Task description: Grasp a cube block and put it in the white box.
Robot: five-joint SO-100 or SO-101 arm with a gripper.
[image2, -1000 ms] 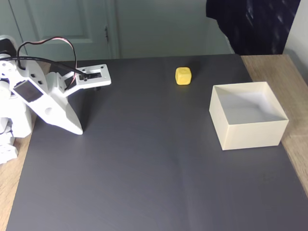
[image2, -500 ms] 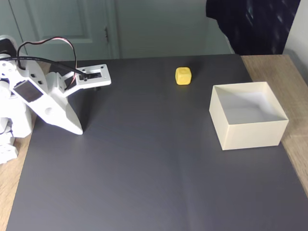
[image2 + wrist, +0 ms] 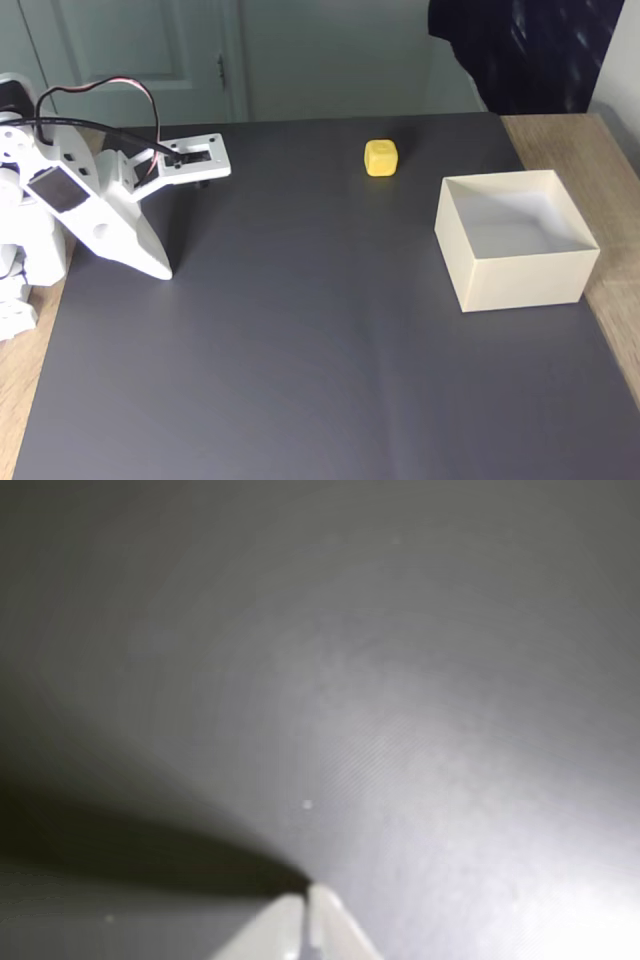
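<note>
Gripper [image 3: 160, 268] sitting closed, empty, tips on the mat [image 3: 300, 350] at left. Cube [image 3: 380, 157] lying near box [image 3: 520, 275], outside it. Grasp not started; next: opening and reaching across to cube.

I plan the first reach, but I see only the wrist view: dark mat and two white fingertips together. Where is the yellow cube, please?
Observer: In the fixed view the yellow cube sits on the dark mat near its far edge, well to the right of the gripper.
Operator: And the white box?
Observer: The white box stands at the mat's right side, nearer the camera than the cube and apart from it, open top up, with nothing visible inside.
Operator: Is my gripper touching the mat?
Observer: Its tips are shut and point down at the mat's left side; contact cannot be told.
</note>
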